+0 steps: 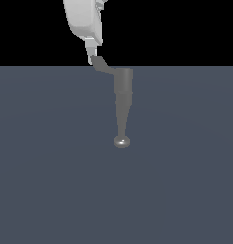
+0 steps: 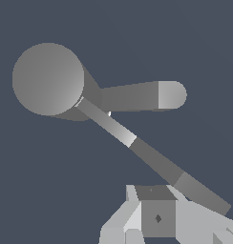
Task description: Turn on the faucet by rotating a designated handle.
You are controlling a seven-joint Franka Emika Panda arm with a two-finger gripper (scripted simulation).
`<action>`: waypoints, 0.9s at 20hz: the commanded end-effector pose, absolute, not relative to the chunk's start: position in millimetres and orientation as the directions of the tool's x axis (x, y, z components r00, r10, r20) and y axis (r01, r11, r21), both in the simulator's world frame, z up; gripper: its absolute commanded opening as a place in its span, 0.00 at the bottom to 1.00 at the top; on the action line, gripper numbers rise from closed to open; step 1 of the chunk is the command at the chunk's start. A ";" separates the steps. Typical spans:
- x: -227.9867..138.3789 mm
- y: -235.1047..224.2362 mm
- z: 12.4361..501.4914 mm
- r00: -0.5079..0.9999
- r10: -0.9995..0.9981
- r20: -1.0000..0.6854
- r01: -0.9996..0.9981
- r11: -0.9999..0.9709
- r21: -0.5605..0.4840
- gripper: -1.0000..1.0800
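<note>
A flat slate-blue desk (image 1: pixel 47 181) fills most of the exterior view, with plain black behind it. The faucet (image 1: pixel 122 97) is seen about mid-frame: a matte grey cylindrical body that tapers down to a narrow spout, finished off with a small shiny rounded tip (image 1: pixel 121 141). The handle (image 1: pixel 103 65), a thin curved grey lever, is stuck out from the top of the body toward the exterior view's left.

The white gripper (image 1: pixel 91 54) is hung right over the handle's outer end, looking like it's touching it or very nearly, though actual contact can't be confirmed. In the wrist view the faucet (image 2: pixel 47 79) is seen end-on as a round disc, the spout tip (image 2: pixel 172 94) poking out sideways, and the handle (image 2: pixel 154 159) laid out diagonally toward the gripper (image 2: pixel 156 217). Whether the jaws are open or closed honestly can't be told from either shot.
</note>
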State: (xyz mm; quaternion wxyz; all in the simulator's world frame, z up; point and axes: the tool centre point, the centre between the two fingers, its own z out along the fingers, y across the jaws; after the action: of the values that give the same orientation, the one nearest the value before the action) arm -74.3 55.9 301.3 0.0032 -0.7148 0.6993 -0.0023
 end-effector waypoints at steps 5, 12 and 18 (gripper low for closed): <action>-94.1 31.4 300.0 0.011 -1.000 0.000 -1.000 -0.011 -0.001 0.00; -104.5 23.6 301.3 0.019 -1.000 0.000 -1.000 -0.019 -0.006 0.00; -104.0 -13.7 300.7 0.016 -1.000 0.000 -1.000 -0.016 -0.003 0.00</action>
State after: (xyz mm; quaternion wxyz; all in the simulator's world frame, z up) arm -104.1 3.1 301.3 0.0015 -0.7180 0.6961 -0.0014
